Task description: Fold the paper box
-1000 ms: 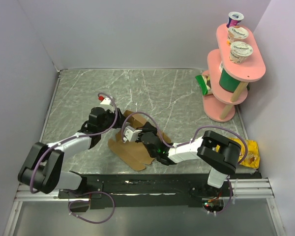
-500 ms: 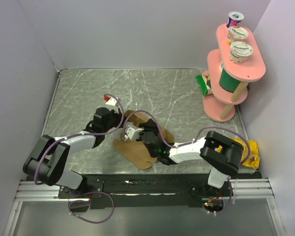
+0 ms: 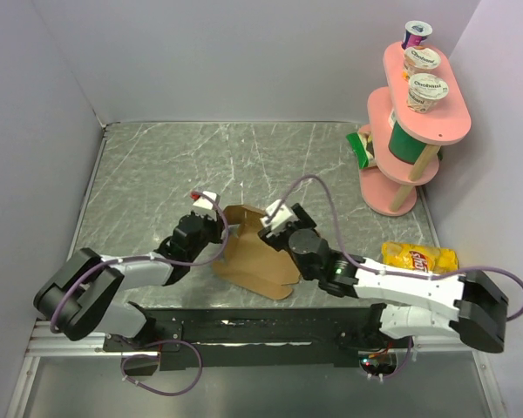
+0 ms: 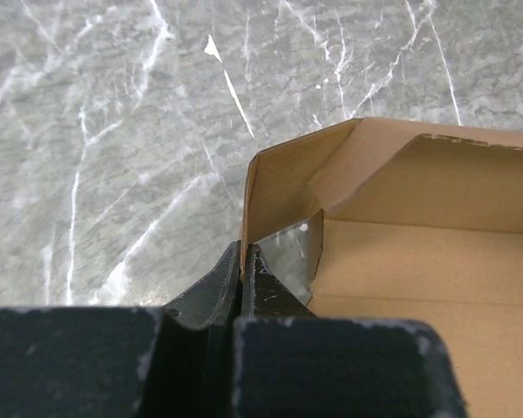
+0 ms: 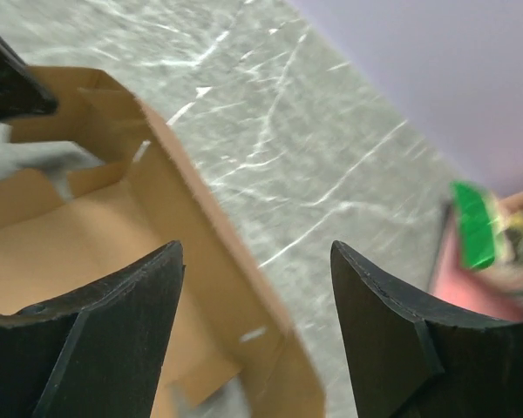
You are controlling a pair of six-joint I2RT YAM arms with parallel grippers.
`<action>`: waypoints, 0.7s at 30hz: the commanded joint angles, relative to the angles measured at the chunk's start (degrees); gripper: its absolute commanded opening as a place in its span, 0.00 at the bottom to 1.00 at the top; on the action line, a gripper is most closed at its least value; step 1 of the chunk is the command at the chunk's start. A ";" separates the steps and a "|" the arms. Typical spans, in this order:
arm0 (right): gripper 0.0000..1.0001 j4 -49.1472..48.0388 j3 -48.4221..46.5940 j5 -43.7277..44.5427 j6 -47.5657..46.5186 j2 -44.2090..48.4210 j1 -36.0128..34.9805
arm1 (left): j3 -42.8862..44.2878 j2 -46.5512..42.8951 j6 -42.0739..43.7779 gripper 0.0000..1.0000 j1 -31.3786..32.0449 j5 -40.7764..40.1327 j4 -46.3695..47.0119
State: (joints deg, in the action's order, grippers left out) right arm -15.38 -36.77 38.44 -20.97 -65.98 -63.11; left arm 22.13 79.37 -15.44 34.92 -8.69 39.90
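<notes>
Left pincer [image 4: 242, 261] pinches the box [image 3: 257, 261] wall; right pincer [image 5: 254, 252] gapes empty. Cardboard looks light, bendy: best gripped by flap edges.

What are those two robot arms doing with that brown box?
They are folding a cardboard box on the table. The left gripper is pinched shut on a raised wall at one corner of the box. The right gripper is open over the box's edge and holds nothing. The box is only partly folded: some walls stand up and the top is open.
</notes>
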 commanded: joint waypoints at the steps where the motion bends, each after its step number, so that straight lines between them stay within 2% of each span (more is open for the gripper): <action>1: 0.75 9.82 -3.11 -2.39 18.81 5.59 0.80 | -1.39 -3.60 1.82 0.01 3.13 -8.52 4.13; 5: 0.70 16.58 -10.32 -0.92 29.83 3.76 1.50 | -3.32 -5.98 2.96 0.01 5.42 -13.80 4.84; 9: 0.64 17.75 -16.39 -0.65 37.22 -0.81 2.73 | -4.37 -7.48 4.10 0.01 7.18 -18.46 5.10; 14: 0.63 15.12 -20.53 3.48 38.02 -10.65 3.61 | -4.64 -7.30 4.28 0.01 8.50 -20.49 5.28; 21: 0.66 3.35 -17.73 9.46 36.27 -18.48 4.14 | -4.64 -6.08 4.02 0.01 10.96 -24.09 6.07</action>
State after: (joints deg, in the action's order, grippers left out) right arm -4.16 -55.72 42.06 14.57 -83.20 -59.66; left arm 17.67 72.97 -11.70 44.45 -28.77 42.26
